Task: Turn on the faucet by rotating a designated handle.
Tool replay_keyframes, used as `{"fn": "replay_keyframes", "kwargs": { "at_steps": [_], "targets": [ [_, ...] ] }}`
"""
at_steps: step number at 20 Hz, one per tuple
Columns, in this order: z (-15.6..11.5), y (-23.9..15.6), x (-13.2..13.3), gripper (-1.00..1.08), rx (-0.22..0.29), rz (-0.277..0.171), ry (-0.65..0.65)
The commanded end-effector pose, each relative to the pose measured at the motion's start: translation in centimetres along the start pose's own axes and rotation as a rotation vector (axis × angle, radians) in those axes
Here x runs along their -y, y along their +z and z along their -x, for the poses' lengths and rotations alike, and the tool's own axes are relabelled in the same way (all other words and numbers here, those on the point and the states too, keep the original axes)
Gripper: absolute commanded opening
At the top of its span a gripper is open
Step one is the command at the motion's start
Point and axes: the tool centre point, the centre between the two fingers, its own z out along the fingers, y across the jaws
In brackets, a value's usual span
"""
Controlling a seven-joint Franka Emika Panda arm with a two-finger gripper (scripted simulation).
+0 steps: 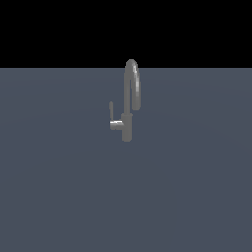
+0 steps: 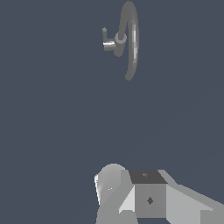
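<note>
Wrist view shows the small grey metallic faucet with its arched gooseneck spout (image 2: 131, 41) far ahead of the camera, well apart from the robot's own hardware. Pale grey and dark blocky parts of the arm (image 2: 148, 194) fill the near edge of that picture, but the fingers of the tool are not seen there, so I cannot tell whether the tool is spread or pressed together. Nothing is held in sight.

The faucet stands alone on the plain slate-blue surface (image 2: 57, 131). Seen from the wrist, the gooseneck curves over in a long loop with a bright glint along its tube, and the short grey horizontal handle stub with its thin lever (image 2: 107, 40) sticks out from the column on the side away from the loop's open end. The slim lever rises from the outer end of the stub.

In the exterior view, the faucet (image 1: 130, 101) stands upright on the same surface (image 1: 59, 187), its column vertical and its spout arching over to the exterior view's right. The handle (image 1: 114, 120) juts from the column toward the exterior view's left, with its lever pointing upward. No part of the arm or tool appears in this view; the faucet and handle are untouched.
</note>
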Motion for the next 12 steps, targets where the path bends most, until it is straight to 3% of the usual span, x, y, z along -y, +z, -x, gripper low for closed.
{"fn": "replay_keyframes", "kwargs": {
  "at_steps": [1,12],
  "targets": [
    [0.0,0.0,0.0,-1.0,0.0,0.0,0.0],
    [-0.36,-0.85,0.13,-1.0,-0.025,0.009,0.027]
  ]
}}
